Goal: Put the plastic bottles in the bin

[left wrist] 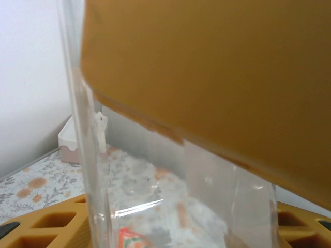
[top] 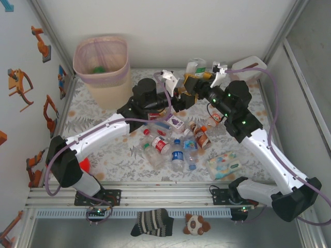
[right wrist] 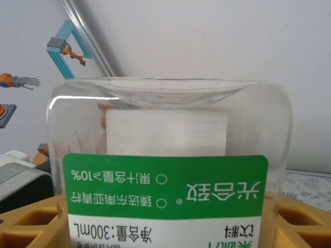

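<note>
A clear plastic bottle (top: 196,67) with a green label is held up over the back middle of the table. My right gripper (top: 202,81) is shut on it; in the right wrist view the bottle (right wrist: 165,175) stands base-up between the yellow fingers (right wrist: 31,222). My left gripper (top: 186,89) meets it from the left. In the left wrist view the same bottle (left wrist: 176,196) spans the gap from finger to finger. Several more plastic bottles (top: 173,144) lie in a heap at the table's middle. The beige bin (top: 102,82) with a pink liner stands at the back left.
A wipes pack (top: 224,166) lies right of the heap. A white tissue box (top: 248,67) sits at the back right. Something green (top: 97,70) lies inside the bin. A striped sock (top: 152,222) and a small plush toy (top: 196,223) lie before the rail.
</note>
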You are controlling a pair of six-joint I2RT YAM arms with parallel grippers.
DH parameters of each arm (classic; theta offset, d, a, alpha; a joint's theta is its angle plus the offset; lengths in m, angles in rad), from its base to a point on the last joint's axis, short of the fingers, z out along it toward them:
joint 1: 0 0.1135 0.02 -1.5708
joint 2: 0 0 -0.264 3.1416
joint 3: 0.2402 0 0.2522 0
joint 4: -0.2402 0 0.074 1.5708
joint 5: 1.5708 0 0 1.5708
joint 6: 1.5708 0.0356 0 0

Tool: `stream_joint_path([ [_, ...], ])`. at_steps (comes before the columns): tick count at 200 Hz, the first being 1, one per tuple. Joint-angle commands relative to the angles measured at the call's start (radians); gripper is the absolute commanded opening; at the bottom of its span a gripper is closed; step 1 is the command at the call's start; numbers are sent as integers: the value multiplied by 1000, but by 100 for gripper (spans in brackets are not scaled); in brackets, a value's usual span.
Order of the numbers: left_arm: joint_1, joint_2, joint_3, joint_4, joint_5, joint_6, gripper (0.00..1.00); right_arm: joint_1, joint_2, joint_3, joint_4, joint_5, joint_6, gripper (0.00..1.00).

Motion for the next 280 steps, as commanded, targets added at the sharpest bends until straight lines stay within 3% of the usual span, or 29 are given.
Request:
stream_joint_path([
  [1,0,-10,26,36,23,25,45,3,-12,8,23,5,-12,51],
  [91,-2,-19,25,29,17,25,24,3,-21,17,1,9,-13,56],
  [156,-3,-35,19,-3,-13,41,22,3,-53,47,-73,53,-24,88],
  [232,48,-64,31,-97,-36,63,22,3,-123,74,-176,125,-94,90],
  [280,162,-116,57,-239,-73,66,21,3,-145,78,-225,149,-125,90],
])
